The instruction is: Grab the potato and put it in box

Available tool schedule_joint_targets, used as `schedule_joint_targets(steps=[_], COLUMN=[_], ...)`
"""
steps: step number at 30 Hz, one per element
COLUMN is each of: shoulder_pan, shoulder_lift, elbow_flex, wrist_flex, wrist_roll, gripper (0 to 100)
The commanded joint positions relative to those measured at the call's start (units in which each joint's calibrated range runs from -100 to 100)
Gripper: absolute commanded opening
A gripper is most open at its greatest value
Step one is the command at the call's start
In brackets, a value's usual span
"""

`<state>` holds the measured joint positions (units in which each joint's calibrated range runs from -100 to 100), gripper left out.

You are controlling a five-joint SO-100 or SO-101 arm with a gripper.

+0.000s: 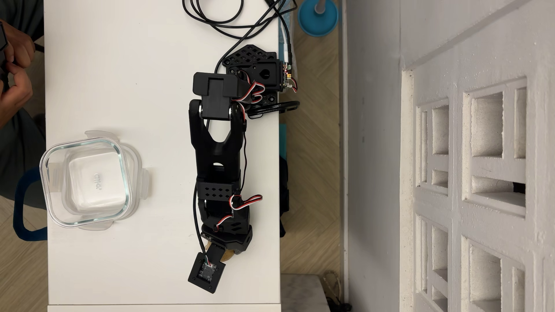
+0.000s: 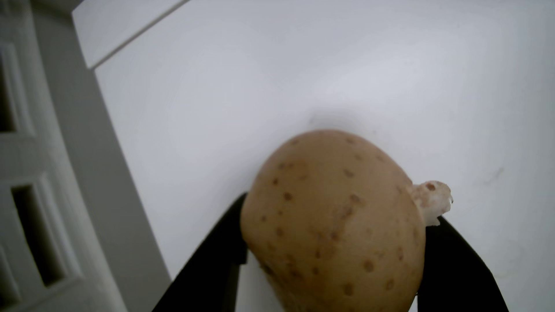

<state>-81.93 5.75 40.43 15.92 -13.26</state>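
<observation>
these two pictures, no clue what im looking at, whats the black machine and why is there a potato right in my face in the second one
The black machine is a small robot arm bolted at the edge of a white table. The overhead view looks straight down on it. The wrist view comes from a little camera riding on the arm's end, so whatever the gripper holds fills the picture. Here that is the potato, speckled and tan, pinched between two black fingers. From above only a sliver of it peeks out under the arm. Also on the table: an empty clear glass box resting on its plastic lid, off to the left in the overhead view, and black cables.
</observation>
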Motion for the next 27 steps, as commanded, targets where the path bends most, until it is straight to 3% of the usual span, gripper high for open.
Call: schedule_joint_targets(steps=[1,14,27], shoulder_pan=[0.8,9.1,39.7], shoulder_lift=[-1.0,-10.4,-33.6], elbow_flex=[-3.5,-9.8,0.3], wrist_flex=[-1.2,-0.1,-0.1], wrist_roll=[0.4,0.0,-0.2], gripper=[2,2,2])
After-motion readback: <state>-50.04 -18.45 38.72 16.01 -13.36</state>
